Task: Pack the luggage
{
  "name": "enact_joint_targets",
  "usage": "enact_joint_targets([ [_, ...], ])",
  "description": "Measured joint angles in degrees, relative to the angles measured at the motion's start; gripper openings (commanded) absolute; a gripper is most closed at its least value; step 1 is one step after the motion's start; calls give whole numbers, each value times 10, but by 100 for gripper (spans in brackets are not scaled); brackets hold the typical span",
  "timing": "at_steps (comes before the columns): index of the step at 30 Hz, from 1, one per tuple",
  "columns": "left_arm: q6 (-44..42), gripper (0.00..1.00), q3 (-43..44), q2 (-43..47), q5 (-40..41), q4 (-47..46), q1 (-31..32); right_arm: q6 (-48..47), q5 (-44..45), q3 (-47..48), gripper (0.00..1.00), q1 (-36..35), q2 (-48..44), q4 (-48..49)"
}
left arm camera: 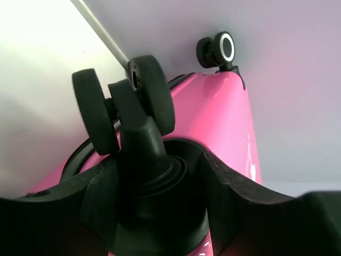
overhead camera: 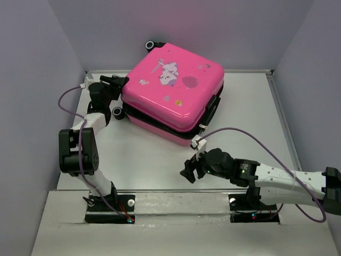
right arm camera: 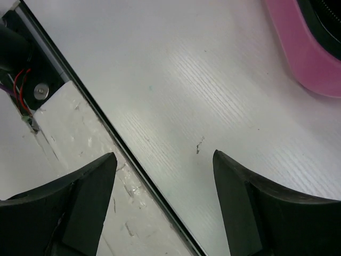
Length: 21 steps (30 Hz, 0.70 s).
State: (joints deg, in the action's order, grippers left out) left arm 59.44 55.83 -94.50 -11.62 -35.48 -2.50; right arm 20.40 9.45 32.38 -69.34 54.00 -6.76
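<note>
The luggage (overhead camera: 173,90) lies flat on the far middle of the desk (overhead camera: 144,157), pink shell up, cartoon stickers (overhead camera: 168,73) facing the overhead camera, the two halves together with the black zipper band showing along the near side. The left tool (overhead camera: 118,81) is right up at its left corner. From the left wrist, a black twin wheel (left arm camera: 152,96) fills the view, its stem sitting between the two fingers (left arm camera: 98,205), one on each side. The gaps there look very slim, and I cannot tell whether the jaws are actually pressing on the stem or only flanking it. A second wheel (left arm camera: 218,49) sticks up at the far corner of the shell.

Over to the right tool (overhead camera: 188,172): it hangs low above bare desk, near the front edge, well short of the luggage's near corner. Its jaws stand wide apart with nothing between them but white desk surface. From the right wrist, a pink edge of the shell only just clips the upper right of the view. A purple cable (overhead camera: 256,140) arcs over the right arm, between that arm and the case's near-right side.
</note>
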Motion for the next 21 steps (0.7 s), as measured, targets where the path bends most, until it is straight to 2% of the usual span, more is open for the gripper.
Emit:
enact_joint_targets([
  [1,19,32,-1,-5,4,-12,0,0,-1,0,79,0,0,0],
  [2,33,24,-3,-10,5,-22,-3,0,-1,-1,82,0,0,1],
  [3,40,9,-6,-12,4,-32,-5,1,0,-3,84,0,-1,3],
  [4,42,6,-8,-13,6,-36,-5,3,0,-5,84,0,-1,3],
  [8,41,6,-10,-8,7,-34,-4,14,15,-14,87,0,-1,4],
  [11,32,6,-10,15,8,0,-4,25,35,-23,88,0,-1,2],
  [16,13,6,-10,116,9,69,3,50,103,-23,91,1,-4,-8],
  [21,3,6,-10,199,-11,116,13,65,124,-23,90,80,-21,-20],
])
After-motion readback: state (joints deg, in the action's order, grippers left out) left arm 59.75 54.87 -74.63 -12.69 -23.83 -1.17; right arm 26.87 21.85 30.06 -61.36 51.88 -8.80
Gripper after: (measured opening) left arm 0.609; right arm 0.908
